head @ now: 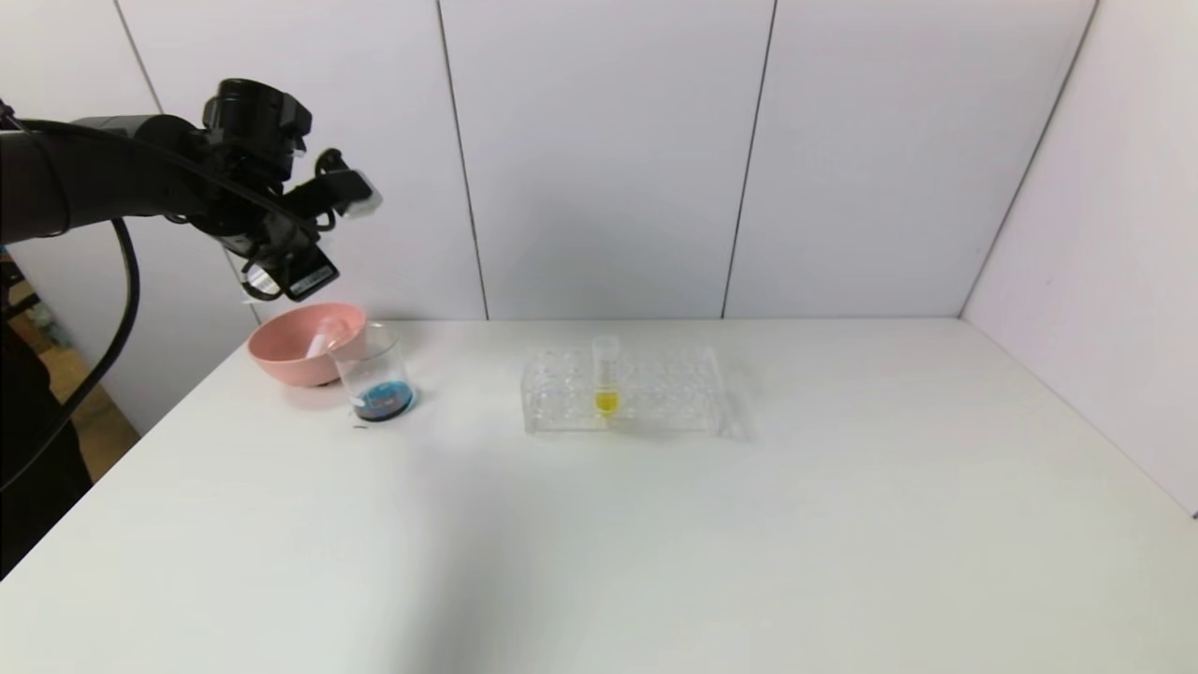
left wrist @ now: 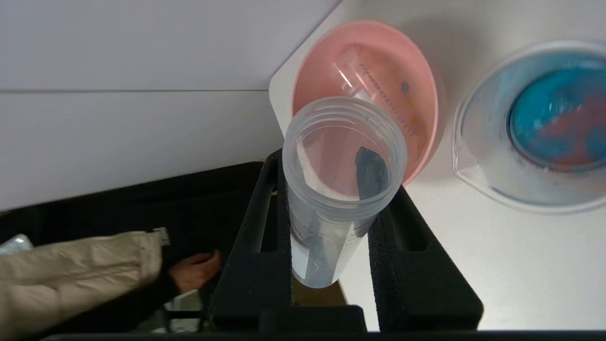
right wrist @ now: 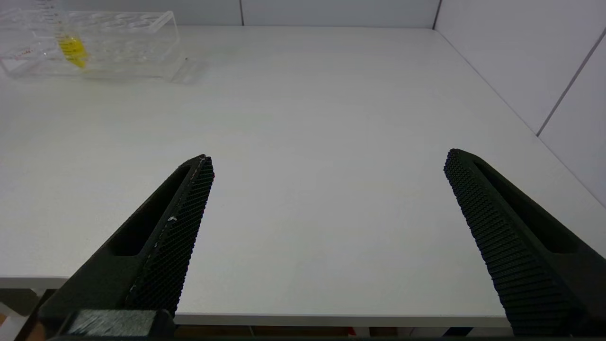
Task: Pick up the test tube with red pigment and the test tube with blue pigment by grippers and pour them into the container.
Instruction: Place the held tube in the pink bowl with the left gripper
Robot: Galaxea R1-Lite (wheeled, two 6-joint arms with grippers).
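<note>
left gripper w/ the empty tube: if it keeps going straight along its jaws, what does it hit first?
Most likely the pink bowl: the left gripper, shut on an emptied test tube, points into it, where another tube lies. Depth is unclear.

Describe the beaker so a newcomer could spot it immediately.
On the white table, look to the robot's left, by the pink bowl. The beaker stands just beside it: clear glass with a pouring lip, the only vessel holding swirled blue and red liquid.

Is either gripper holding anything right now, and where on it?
The left gripper is shut on an emptied clear test tube, clamped across its lower body, mouth end free. The right gripper is open and holds nothing.
</note>
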